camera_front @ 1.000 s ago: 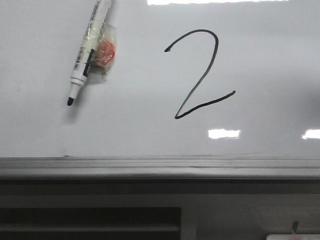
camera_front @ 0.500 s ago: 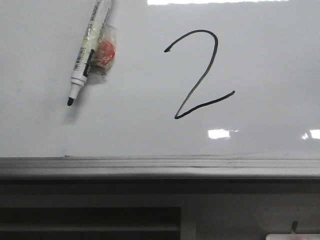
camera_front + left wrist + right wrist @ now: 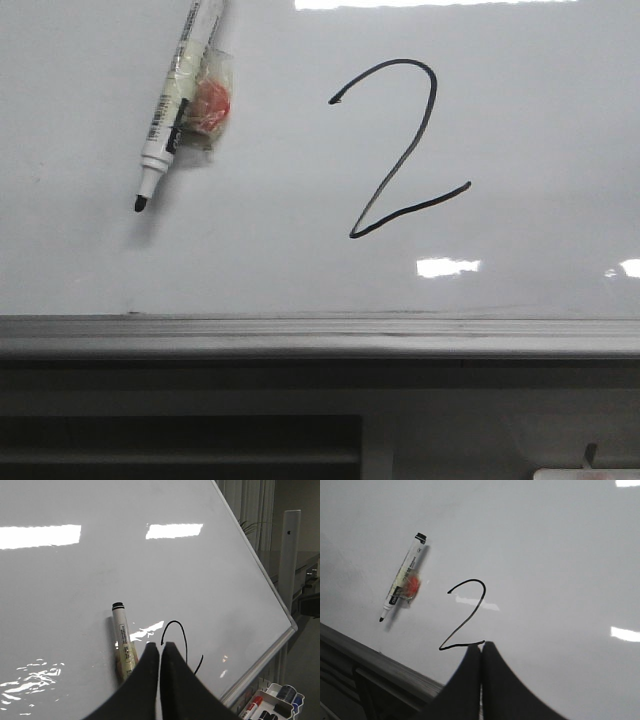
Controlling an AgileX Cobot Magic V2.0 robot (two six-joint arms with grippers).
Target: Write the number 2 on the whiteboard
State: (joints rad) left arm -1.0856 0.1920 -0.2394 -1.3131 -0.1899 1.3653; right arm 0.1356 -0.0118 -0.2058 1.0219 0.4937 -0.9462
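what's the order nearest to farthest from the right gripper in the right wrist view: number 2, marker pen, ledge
1. number 2, its base stroke right by the right gripper.
2. ledge, lower edge of the whiteboard.
3. marker pen, beyond the 2; close to the ledge in rank.

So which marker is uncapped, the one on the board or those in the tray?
The white marker lying on the whiteboard: its black tip is bare. The tray markers wear caps.
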